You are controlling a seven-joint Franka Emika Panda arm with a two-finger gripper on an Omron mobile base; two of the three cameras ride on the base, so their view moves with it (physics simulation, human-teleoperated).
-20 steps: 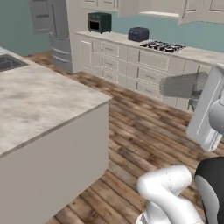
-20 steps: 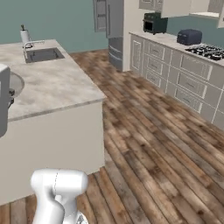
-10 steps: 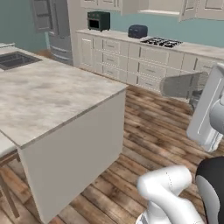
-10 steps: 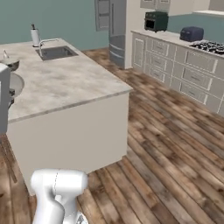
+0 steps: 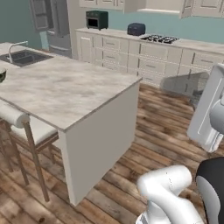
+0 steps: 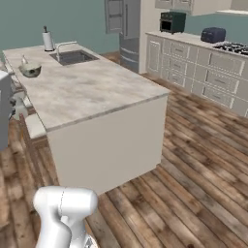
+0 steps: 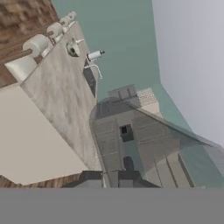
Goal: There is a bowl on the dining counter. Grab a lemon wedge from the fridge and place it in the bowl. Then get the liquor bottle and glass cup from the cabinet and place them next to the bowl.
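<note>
The beige marbled dining counter (image 5: 74,92) stands ahead on the left, with its sink (image 6: 72,57) and slim tap (image 6: 65,45) at the far end. The pale grey-green bowl (image 6: 30,70) sits near the counter's far left edge and looks small in the hand view (image 7: 72,49). Whether a lemon wedge lies in it is too small to tell. My gripper (image 7: 110,179) is shut on the glass cup (image 7: 144,135), a translucent grey shape right before the hand camera. The grey fridge (image 6: 123,29) stands at the back. The liquor bottle is beside the bowl.
Padded stools (image 5: 26,127) stand along the counter's near left side. A paper towel roll (image 6: 47,39) stands beyond the sink. The back counter carries a toaster oven (image 5: 96,18), a toaster (image 5: 136,29) and a hob (image 5: 159,38). Open wooden floor (image 5: 166,127) lies between island and drawers.
The whole scene has shifted: the base has moved, bringing the counter's near end, the stools and the bowl into view. The glass cup stays in the shut gripper.
</note>
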